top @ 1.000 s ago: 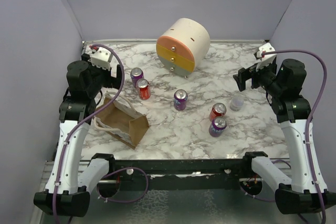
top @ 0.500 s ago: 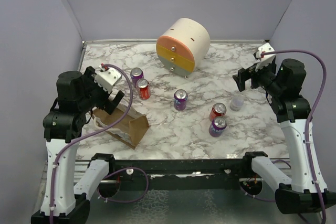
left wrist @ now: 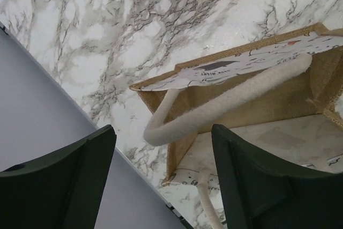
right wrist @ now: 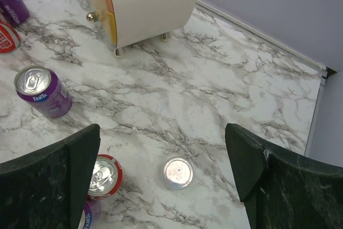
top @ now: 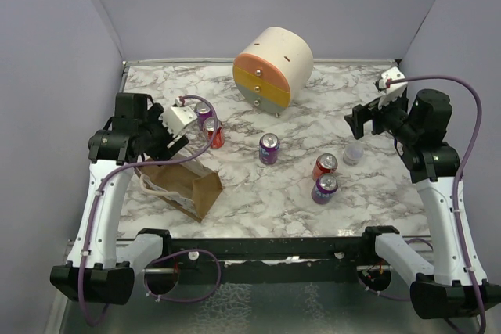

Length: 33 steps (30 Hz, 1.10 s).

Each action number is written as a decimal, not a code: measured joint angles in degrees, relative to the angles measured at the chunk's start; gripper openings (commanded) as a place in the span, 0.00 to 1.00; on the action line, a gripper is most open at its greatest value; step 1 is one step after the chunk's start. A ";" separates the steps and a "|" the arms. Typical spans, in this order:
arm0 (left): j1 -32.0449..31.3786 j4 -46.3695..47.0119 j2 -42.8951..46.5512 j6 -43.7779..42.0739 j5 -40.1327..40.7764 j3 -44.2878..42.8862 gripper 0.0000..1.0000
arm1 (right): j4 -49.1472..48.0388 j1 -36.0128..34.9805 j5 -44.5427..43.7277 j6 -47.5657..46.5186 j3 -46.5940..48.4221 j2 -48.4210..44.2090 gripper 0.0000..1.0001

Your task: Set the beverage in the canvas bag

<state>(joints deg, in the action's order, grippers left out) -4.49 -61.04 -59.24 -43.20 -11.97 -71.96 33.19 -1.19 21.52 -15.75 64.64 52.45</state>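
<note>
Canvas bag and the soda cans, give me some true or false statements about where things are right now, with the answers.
1. The left gripper is open, with the whitish handle of the canvas bag below it. True.
2. The right gripper grips a can. False: it is open and empty above the table.
3. A can sits inside the bag. False: the part of the interior that the left wrist view shows holds no can.
4. A red can and a purple can stand next to each other beyond the bag. True.
5. The round drawer cabinet lies on its side at the near edge. False: it stands upright at the far side.
</note>
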 measured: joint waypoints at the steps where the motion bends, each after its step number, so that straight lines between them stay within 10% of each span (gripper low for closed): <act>1: -0.17 0.11 -0.37 -0.63 -0.02 0.02 0.65 | 0.00 0.00 0.04 0.00 -0.15 0.00 1.00; 8: -3.67 0.31 -1.25 -3.91 -2.58 0.15 0.33 | 0.02 0.00 1.29 -0.66 -0.57 0.90 1.00; 22: -18.62 2.91 -9.27 8.61 -6.80 -3.23 0.00 | 2.08 0.00 9.01 -4.66 -0.57 7.21 1.00; 33: -26.77 8.39 -18.60 26.62 -6.71 -10.91 0.00 | 3.74 0.00 14.99 -8.72 -0.74 9.09 1.00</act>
<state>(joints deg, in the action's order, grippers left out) -31.27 -52.64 -77.84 -16.58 -18.68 -82.87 36.93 -1.19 36.51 -24.47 63.90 61.54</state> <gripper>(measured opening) 0.098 0.994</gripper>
